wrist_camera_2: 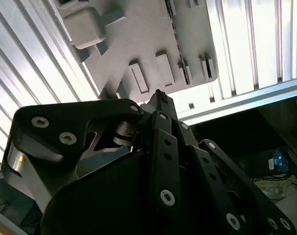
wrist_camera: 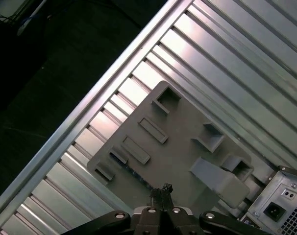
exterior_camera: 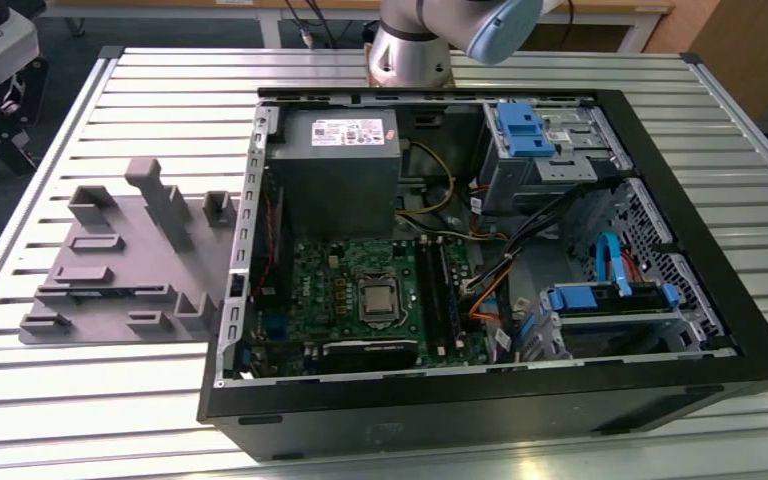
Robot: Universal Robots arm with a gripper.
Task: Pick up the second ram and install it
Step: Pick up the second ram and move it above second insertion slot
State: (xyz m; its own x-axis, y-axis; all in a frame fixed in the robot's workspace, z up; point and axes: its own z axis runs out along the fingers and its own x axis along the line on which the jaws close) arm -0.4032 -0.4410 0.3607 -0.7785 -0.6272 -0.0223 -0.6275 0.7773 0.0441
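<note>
Gripper [wrist_camera: 161, 190] closed, empty | pointing at gray tray [wrist_camera: 183, 122] | dark strip [wrist_camera: 131, 171] in tray slot, too thin to identify

Right beneath your gripper [wrist_camera: 163, 188] you had the gray tray on the ribbed metal tabletop [wrist_camera: 246, 54], and its slats threw back bright light in the first wrist view. Out past the gripper ran the table's edge rail [wrist_camera: 89, 105]. Beyond that the dark floor [wrist_camera: 36, 83] dropped away, with thin cables [wrist_camera: 28, 22] lying across it. In the exterior view, pale wooden furniture [exterior_camera: 744, 50] stood behind the table.
</note>
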